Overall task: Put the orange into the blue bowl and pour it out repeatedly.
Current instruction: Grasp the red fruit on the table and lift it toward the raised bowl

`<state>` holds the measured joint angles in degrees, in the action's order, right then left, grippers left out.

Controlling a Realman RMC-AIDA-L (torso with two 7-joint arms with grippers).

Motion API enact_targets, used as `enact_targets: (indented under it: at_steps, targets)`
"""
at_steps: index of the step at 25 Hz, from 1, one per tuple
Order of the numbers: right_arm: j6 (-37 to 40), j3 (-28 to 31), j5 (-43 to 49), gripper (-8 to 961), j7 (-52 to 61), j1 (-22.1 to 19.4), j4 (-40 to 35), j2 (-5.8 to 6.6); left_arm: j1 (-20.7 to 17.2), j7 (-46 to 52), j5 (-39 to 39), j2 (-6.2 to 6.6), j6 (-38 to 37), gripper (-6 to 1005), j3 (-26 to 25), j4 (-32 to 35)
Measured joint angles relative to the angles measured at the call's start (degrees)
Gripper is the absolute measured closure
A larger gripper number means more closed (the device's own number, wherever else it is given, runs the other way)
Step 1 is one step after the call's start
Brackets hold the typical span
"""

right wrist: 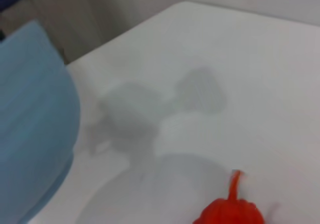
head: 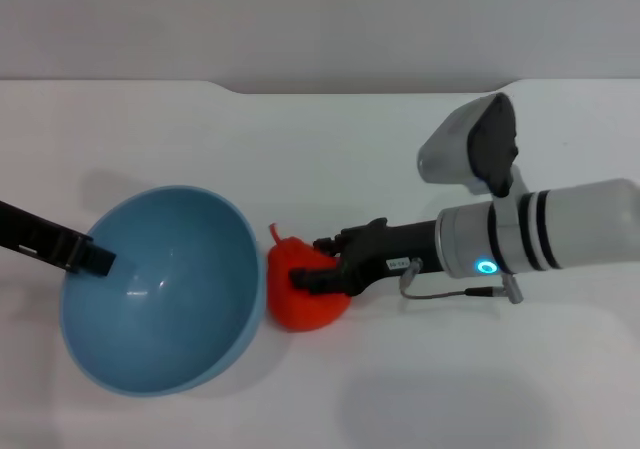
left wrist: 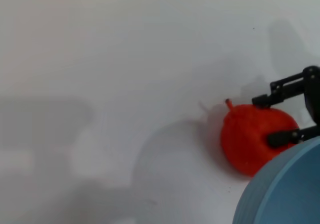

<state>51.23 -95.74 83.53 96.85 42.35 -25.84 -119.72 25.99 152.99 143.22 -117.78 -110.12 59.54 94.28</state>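
The blue bowl (head: 165, 299) is tipped on its side with its mouth facing up and away from the orange. My left gripper (head: 97, 260) is shut on its far-left rim. The orange (head: 305, 309) rests on the white table just right of the bowl's rim, touching or nearly touching it. My right gripper (head: 308, 261) reaches in from the right, with one black finger on either side of the fruit and both against its skin. The left wrist view shows the orange (left wrist: 245, 139), the right gripper (left wrist: 265, 120) and the bowl's rim (left wrist: 285, 194). The right wrist view shows the orange's top (right wrist: 230, 214) and the bowl's wall (right wrist: 30, 119).
The white table (head: 330, 149) runs back to a grey wall, with its rear edge (head: 300, 91) across the top of the head view. The right arm's thick white forearm (head: 560, 234) lies low over the table's right side.
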Motion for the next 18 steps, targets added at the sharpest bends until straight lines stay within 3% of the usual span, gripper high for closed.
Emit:
enact_targets:
  at_steps: [5, 12, 18]
  targets:
    - [-3.87, -6.36, -4.45, 486, 0.21, 0.07, -0.13, 0.01, -0.08, 0.02, -0.06, -0.06, 0.2, 1000, 0.07, 0.0]
    - [-3.8, -6.23, -5.36, 509, 0.21, -1.38, -1.12, 0.23, -0.04, 0.02, -0.06, -0.08, 0.36, 1000, 0.94, -0.04]
    - [-3.35, -5.73, -6.48, 649, 0.15, -6.52, -7.26, 0.84, 0.35, 0.19, -0.05, -0.09, 1.34, 999, 2.77, -1.11]
